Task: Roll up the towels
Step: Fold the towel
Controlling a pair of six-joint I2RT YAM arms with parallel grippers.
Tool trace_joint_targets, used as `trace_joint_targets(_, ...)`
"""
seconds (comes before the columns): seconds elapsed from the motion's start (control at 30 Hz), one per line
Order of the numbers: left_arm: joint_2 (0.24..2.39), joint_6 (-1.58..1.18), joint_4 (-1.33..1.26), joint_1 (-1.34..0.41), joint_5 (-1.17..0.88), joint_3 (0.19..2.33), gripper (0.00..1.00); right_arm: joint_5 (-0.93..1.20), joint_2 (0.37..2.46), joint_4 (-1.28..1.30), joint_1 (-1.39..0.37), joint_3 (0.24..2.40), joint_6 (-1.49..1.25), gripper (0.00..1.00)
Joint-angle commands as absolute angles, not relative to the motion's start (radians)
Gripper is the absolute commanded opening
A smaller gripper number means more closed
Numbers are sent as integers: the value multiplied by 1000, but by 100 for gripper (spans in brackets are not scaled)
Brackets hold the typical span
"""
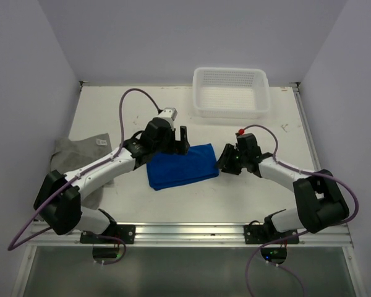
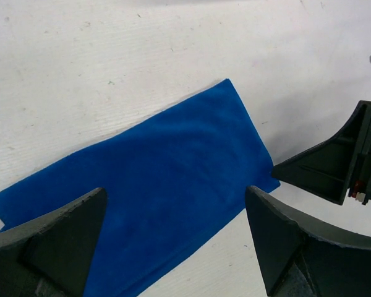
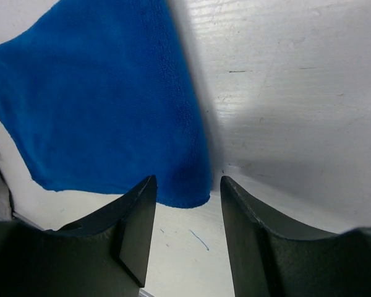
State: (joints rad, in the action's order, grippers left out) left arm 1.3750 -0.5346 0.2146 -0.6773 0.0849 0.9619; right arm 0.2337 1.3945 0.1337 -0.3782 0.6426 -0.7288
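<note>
The blue towel [image 1: 182, 166] lies flat and folded into a rectangle at the table's middle. It also shows in the left wrist view [image 2: 148, 192] and the right wrist view [image 3: 99, 93]. My left gripper [image 1: 180, 141] is open and empty, hovering over the towel's far edge [image 2: 176, 213]. My right gripper [image 1: 223, 159] is half open, closing and still empty at the towel's right end, with the towel's near right corner just ahead of its fingertips [image 3: 187, 185]. It also shows in the left wrist view [image 2: 340, 162]. The grey towel [image 1: 80, 150] with its white tag lies rumpled at the left, partly under my left arm.
A white perforated basket [image 1: 230, 93] stands at the back right of the table. The table's raised edges run along the left and right sides, and a metal rail runs along the near edge.
</note>
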Motion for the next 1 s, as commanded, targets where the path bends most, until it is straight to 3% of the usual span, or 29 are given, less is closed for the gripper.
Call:
trace_joint_targets(0.0,1434,-508,195,-699,112,1060,96,299,1434,6,-374,588,-796,49)
trace_joint_targets(0.17,1549,-495,224,-721,124,1147,96,321,1448,-98,-377,514,-828,42)
trace_joint_targets(0.2,1568,-494,232,-726,129,1181,96,322,1451,-104,-377,494,-831,33)
trace_joint_targets(0.3,1634,-503,255,-742,126,1236,93,318,1445,-129,-379,454,-839,19)
trace_joint_targets(0.43,1712,-521,294,-776,129,1325,87,307,1424,-152,-385,413,-845,9)
trace_joint_targets(0.97,2111,-626,500,-910,169,1742,68,192,1302,-172,-416,311,-871,3)
